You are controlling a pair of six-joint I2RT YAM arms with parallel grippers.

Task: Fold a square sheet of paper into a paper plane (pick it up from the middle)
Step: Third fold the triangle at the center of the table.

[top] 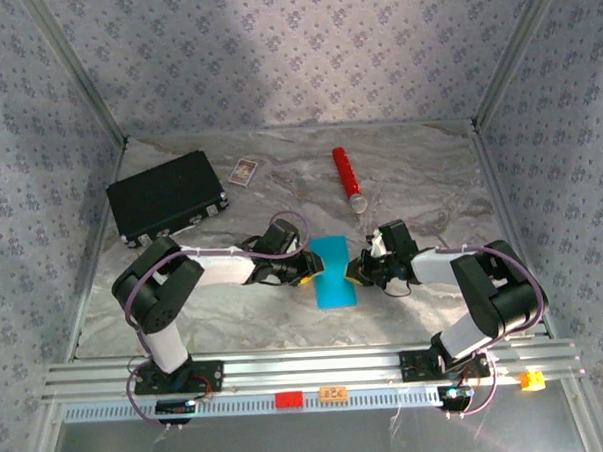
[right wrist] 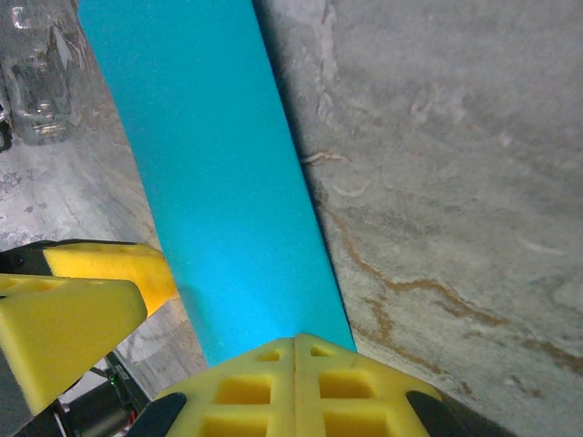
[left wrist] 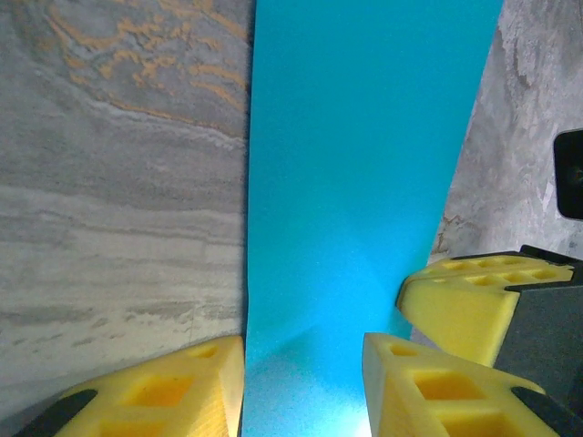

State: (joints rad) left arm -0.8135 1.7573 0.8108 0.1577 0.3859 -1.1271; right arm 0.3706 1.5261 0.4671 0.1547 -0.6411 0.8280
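The square sheet of paper point(top: 333, 271), now a narrow folded strip, lies mid-tabletop point(top: 430, 180) between the two arms. The left hand point(left wrist: 305, 391) stands part-open, its fingers point(left wrist: 182, 391) straddling the strip at its left side, probably to gather it. The right hand point(right wrist: 296, 382) is clenched, tips together at the opposite side, apparently pinning the sheet against sliding.

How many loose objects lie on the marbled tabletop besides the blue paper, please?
3: a black case far left, a small card beside it, and a red cylinder far centre. Others may be hidden.
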